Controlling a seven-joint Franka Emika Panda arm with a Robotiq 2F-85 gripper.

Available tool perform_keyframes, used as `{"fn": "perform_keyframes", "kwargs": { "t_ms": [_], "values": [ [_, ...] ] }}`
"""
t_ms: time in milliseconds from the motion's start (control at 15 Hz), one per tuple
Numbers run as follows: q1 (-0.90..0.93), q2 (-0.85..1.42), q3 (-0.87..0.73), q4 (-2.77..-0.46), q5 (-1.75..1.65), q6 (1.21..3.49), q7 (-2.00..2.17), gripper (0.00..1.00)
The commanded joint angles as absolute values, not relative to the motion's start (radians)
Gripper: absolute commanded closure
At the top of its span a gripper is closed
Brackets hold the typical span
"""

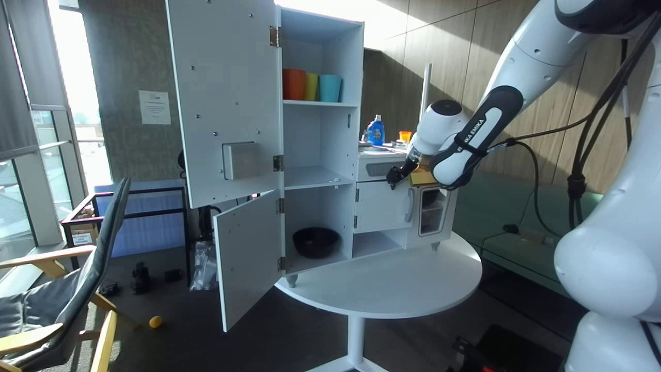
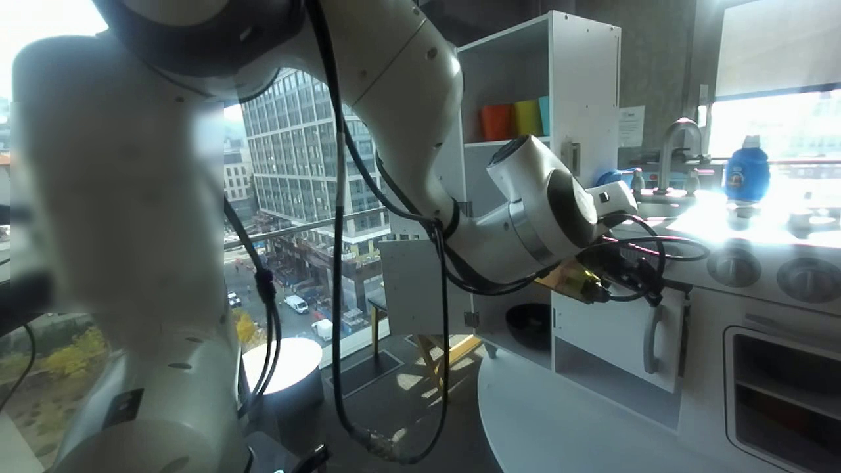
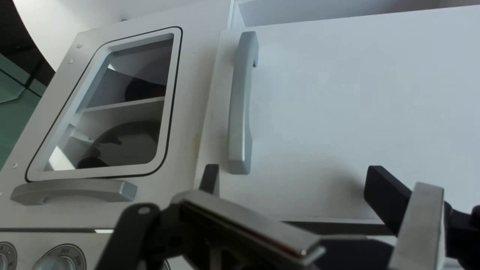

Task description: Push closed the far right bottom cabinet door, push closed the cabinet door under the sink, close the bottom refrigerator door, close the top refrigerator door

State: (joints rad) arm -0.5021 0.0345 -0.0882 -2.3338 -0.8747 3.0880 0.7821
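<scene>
Hand (image 3: 294, 179) is being held wide before the under-sink door (image 3: 345, 105), back from the desk (image 1: 392, 292) edge, presumably for pushing.

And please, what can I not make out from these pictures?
Top refrigerator door, in an exterior view: upper end cut off by the top edge.
Space behind the cabinet door, wrist view: hidden by that door.
Wall notice, in an exterior view: print too small.
</scene>
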Motion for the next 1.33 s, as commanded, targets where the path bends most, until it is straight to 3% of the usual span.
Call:
{"fn": "perform_keyframes", "kwargs": {
  "t_ms": [0, 267, 600, 667, 867, 1267],
  "values": [
    [-0.477, 0.104, -0.102, -2.218, -1.062, 3.035, 0.994, 0.0],
    [-0.458, 0.115, -0.092, -2.203, -1.19, 2.998, 1.157, 0.0],
    [-0.46, -0.068, -0.03, -2.451, -0.97, 2.86, 0.887, 0.0],
    [-0.366, -0.113, -0.101, -2.508, -0.888, 2.828, 0.794, 0.0],
    [-0.271, -0.248, -0.089, -2.666, -0.696, 2.705, 0.56, 0.0],
    [-0.094, -0.494, 0.084, -2.732, -0.359, 2.31, 0.483, 0.0]
  ]
}}
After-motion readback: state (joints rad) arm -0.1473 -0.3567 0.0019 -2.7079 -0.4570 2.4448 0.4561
